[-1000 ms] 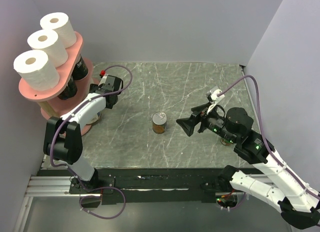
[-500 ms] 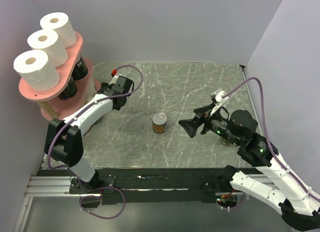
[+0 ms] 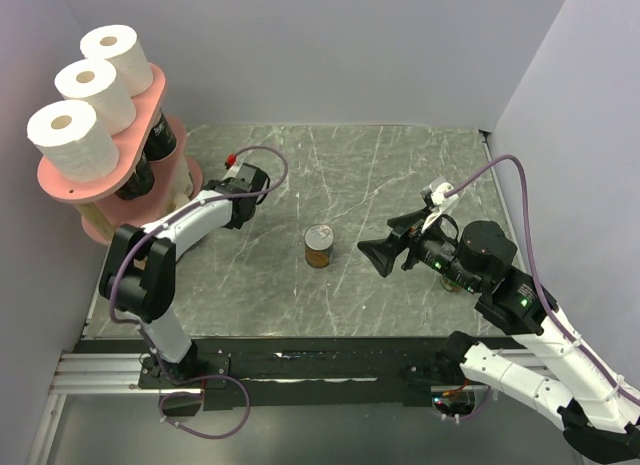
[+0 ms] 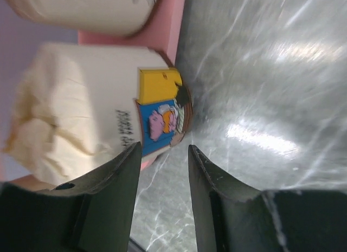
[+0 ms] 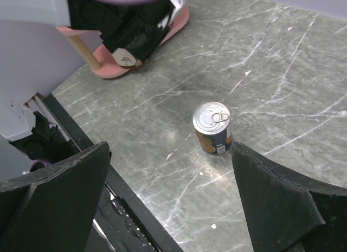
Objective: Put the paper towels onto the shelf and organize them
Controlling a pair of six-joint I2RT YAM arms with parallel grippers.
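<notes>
Two black-wrapped rolls [image 3: 160, 137] sit half hidden within the shelf [image 3: 152, 90]

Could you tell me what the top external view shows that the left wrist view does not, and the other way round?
Only the top external view: three white rolls in a row on the shelf's top board, black-wrapped rolls on the tier below, the tin can and the right arm. Only the left wrist view: the yellow and blue label on a cream-wrapped roll, seen close, and the left fingers apart with nothing between them. Both: the pink shelf and the grey marbled table.
</notes>
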